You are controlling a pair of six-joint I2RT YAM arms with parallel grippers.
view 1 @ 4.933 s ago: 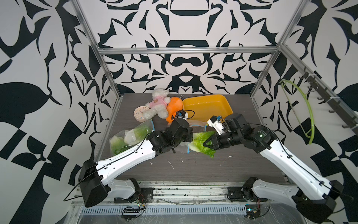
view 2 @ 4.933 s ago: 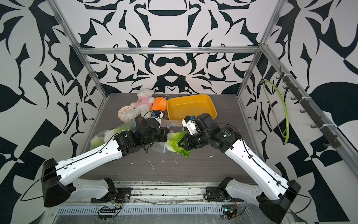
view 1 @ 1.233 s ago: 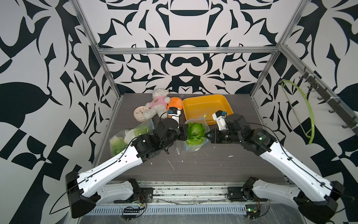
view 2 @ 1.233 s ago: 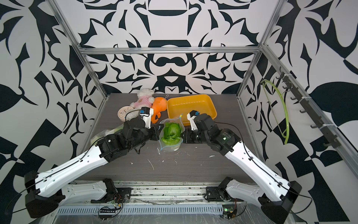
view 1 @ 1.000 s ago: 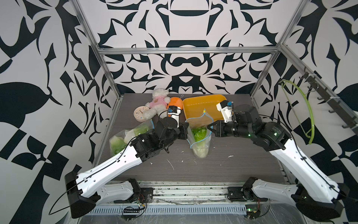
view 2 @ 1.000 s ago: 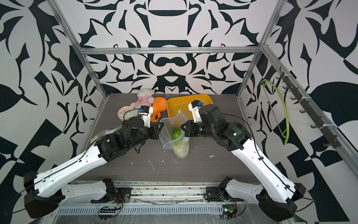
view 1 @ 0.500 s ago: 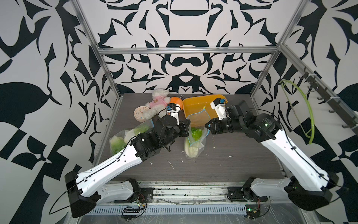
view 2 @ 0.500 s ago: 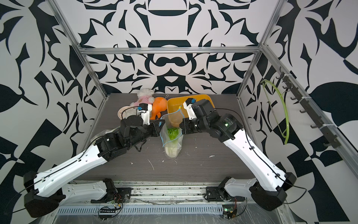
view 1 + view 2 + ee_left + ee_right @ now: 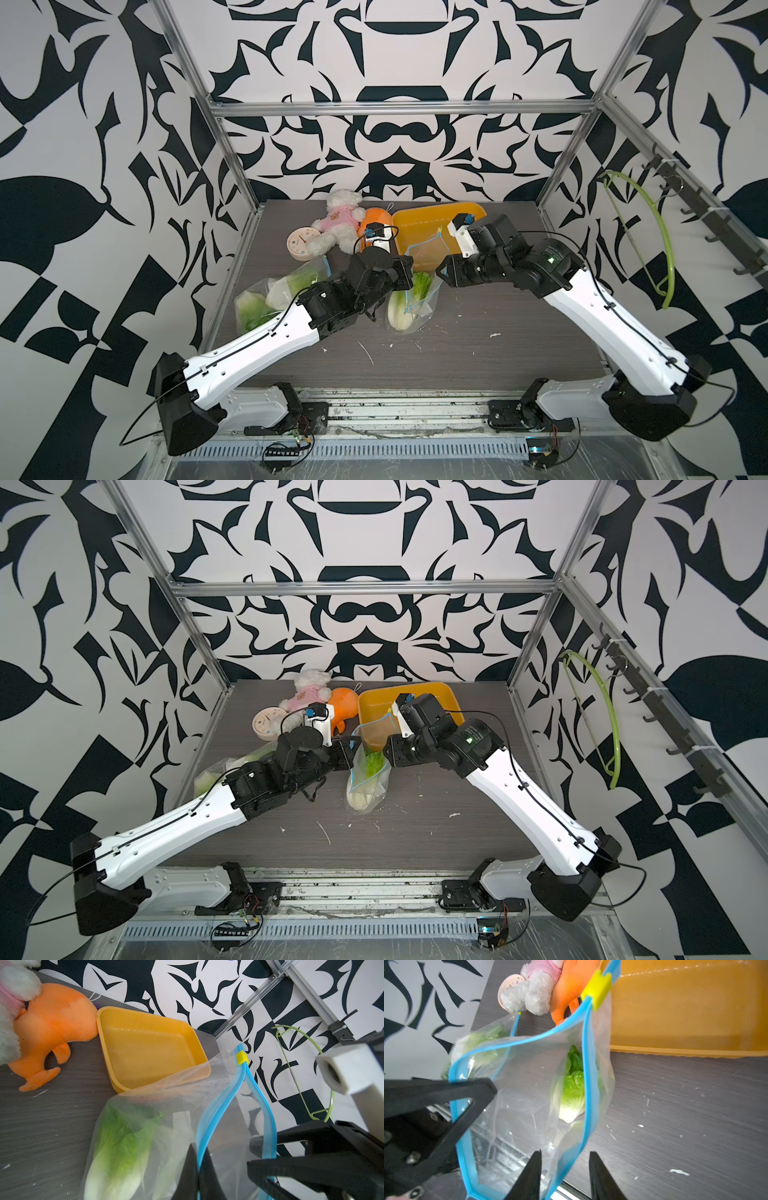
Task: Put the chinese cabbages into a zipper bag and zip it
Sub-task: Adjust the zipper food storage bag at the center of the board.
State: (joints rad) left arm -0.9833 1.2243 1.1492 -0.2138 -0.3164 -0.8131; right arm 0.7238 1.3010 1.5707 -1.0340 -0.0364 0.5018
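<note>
Clear zipper bag (image 9: 419, 291) holds a cabbage (image 9: 399, 313), mouth unzipped. My left gripper (image 9: 198, 1167) clamps its blue rim (image 9: 588, 1084); my right gripper (image 9: 564, 1167) straddles it, jaws apart. I judge zipping remains.

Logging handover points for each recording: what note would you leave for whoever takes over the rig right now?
Left gripper: shut on one blue zip edge of the bag, holding it up.
Right gripper: open, jaws either side of the opposite zip edge, not clamped.
Done: cabbage is inside this bag.
Mouth is open, with the yellow slider at its far end.
A second bag with cabbage lies on the left arm's side; I cannot tell whether it is zipped.
Left to do: close the mouth and run the slider across.
</note>
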